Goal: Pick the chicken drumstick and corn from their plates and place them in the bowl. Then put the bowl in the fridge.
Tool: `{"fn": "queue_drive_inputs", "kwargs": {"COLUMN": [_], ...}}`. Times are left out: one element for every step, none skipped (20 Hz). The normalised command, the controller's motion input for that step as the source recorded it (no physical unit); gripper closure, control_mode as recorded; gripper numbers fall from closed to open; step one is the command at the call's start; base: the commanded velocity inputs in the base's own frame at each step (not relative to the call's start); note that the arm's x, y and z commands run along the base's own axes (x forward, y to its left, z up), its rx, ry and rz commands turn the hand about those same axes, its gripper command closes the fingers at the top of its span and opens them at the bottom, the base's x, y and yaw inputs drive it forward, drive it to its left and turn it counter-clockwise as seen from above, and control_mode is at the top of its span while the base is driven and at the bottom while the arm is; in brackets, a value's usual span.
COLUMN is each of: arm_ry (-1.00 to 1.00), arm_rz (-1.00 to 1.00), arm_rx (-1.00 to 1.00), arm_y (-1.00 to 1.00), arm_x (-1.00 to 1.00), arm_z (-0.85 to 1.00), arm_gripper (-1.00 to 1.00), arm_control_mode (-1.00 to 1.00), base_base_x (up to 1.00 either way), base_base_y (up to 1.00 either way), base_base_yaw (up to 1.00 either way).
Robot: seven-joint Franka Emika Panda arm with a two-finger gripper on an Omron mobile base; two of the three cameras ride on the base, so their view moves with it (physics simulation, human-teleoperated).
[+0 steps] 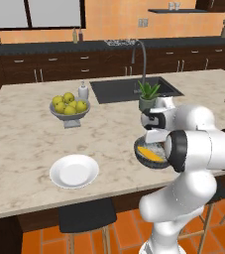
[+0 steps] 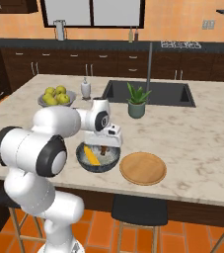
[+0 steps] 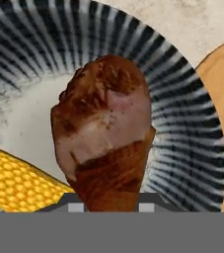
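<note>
While drumstick (image 3: pixel 103 133) fills hand view, base views show corn (image 2: pixel 91 155) in bowl (image 2: pixel 98 159).

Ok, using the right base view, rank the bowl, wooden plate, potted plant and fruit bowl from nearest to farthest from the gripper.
1. Bowl: directly under the gripper, which holds the drumstick over it.
2. Wooden plate: just right of the bowl, at the counter's near edge.
3. Potted plant: farther back, beside the sink.
4. Fruit bowl: back left, farthest.
</note>
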Motion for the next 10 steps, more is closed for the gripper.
{"fn": "queue_drive_inputs", "kwargs": {"arm_ry": [0.00,0.00,0.00,0.00,0.00,0.00,0.00,0.00,0.00,0.00], "arm_rz": [0.00,0.00,0.00,0.00,0.00,0.00,0.00,0.00,0.00,0.00], "arm_rx": [0.00,0.00,0.00,0.00,0.00,0.00,0.00,0.00,0.00,0.00], "arm_y": [0.04,0.04,0.16,0.14,0.05,0.01,0.00,0.00,0.00,0.00], "arm_x": [0.36,0.27,0.12,0.03,0.02,0.01,0.00,0.02,0.04,0.05], "arm_z": [-0.29,-0.34,-0.46,-0.42,-0.38,-0.37,-0.36,-0.33,-0.30,-0.17], "arm_gripper": [1.00,1.00,1.00,1.00,1.00,1.00,1.00,1.00,-1.00,-1.00], "arm_control_mode": [-1.00,-1.00,-1.00,-1.00,-1.00,-1.00,-1.00,-1.00,-1.00,-1.00], "base_base_x": [0.00,0.00,0.00,0.00,0.00,0.00,0.00,0.00,0.00,0.00], "base_base_y": [0.00,0.00,0.00,0.00,0.00,0.00,0.00,0.00,0.00,0.00], "base_base_yaw": [0.00,0.00,0.00,0.00,0.00,0.00,0.00,0.00,0.00,0.00]}}
